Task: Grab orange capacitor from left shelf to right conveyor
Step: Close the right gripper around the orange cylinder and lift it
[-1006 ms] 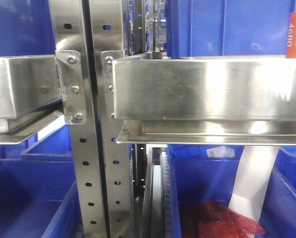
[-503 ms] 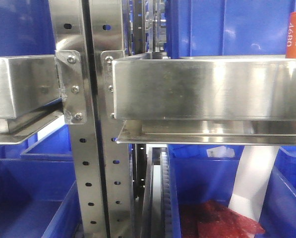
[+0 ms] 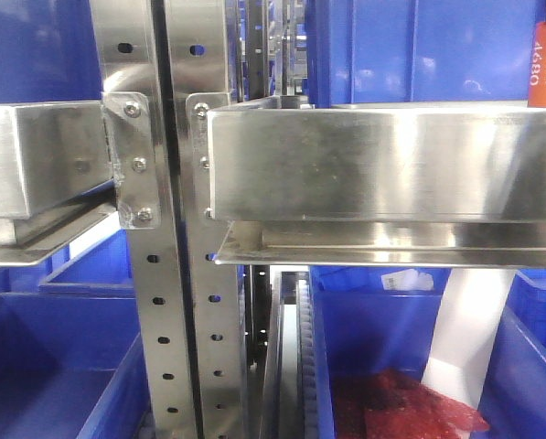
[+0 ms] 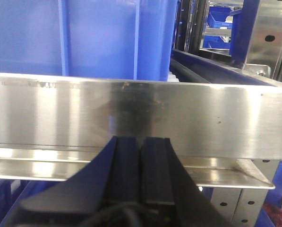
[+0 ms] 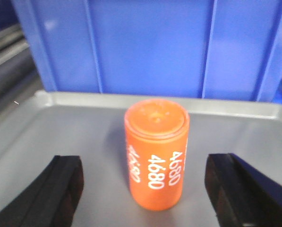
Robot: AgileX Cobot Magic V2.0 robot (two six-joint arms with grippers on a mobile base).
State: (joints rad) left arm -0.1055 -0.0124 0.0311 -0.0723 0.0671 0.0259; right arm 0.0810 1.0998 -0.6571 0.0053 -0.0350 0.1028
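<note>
Bright even light, white glare streaks on the left shelf point(image 3: 382, 165), soft focus throughout — orange capacitor point(image 5: 156, 156) slightly blurred

The orange capacitor point(image 5: 156, 161) stands upright on the grey steel counter point(image 5: 46, 132) before me; a blue bin point(image 5: 150, 47) rises beyond its twelve o'clock rim.

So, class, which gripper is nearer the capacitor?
Right. The right gripper is open, with the capacitor between its jaws, untouched. The left gripper is shut, facing a shelf rail, with no capacitor in its view.
</note>
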